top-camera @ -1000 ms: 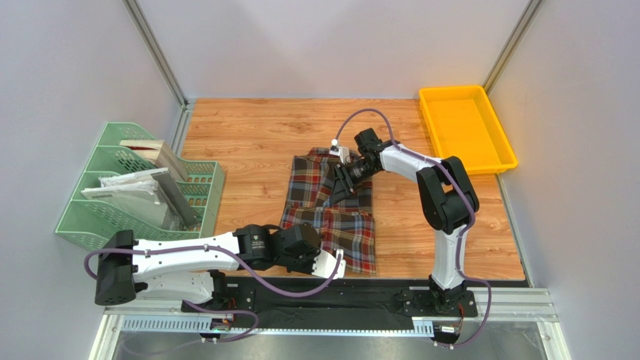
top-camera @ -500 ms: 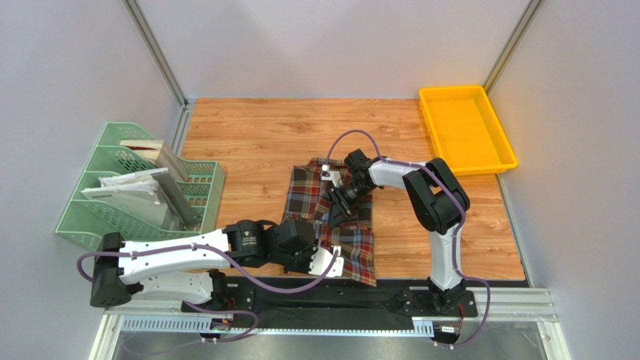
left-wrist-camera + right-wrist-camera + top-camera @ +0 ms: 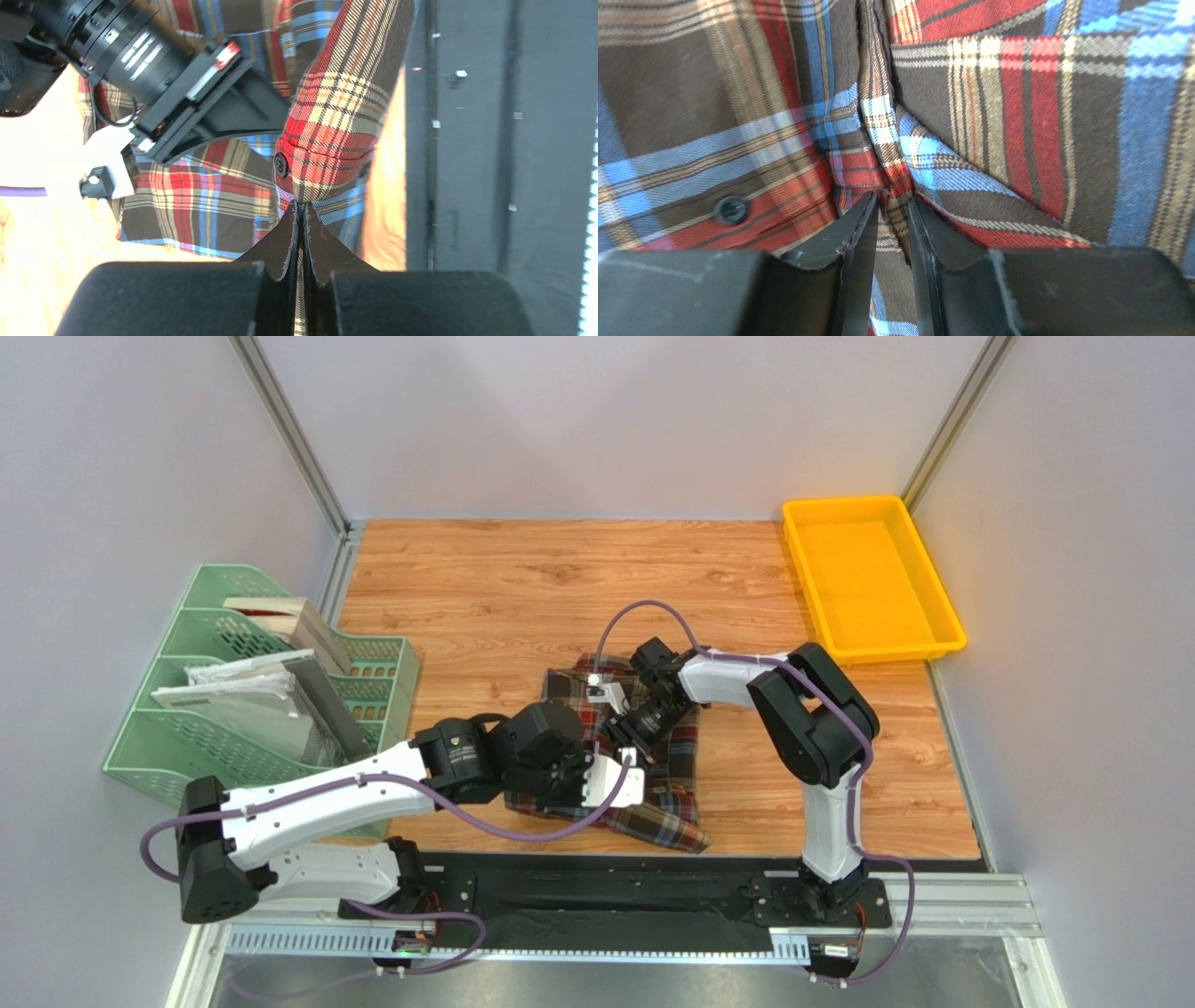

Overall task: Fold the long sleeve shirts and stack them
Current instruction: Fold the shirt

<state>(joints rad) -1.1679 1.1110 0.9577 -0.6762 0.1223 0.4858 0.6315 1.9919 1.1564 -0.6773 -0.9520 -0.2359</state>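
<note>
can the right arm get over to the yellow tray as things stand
Not freely, I think. The right end effector is part open around a fold of the plaid shirt, so it must first lift clear of the cloth. Otherwise the table toward the yellow tray looks free.

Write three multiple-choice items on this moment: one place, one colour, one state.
1. The yellow tray sits: A far right corner of the table; B near left corner; C near centre.
2. The file rack is: A blue; B green; C red.
3. The left gripper has its jaws: A wide open; B shut on nothing; C shut on the plaid shirt.
Key: 1A, the top view shows it at the far right; 2B, its mesh walls are pale green; 3C, the wrist view shows plaid cloth pinched between them.
</note>
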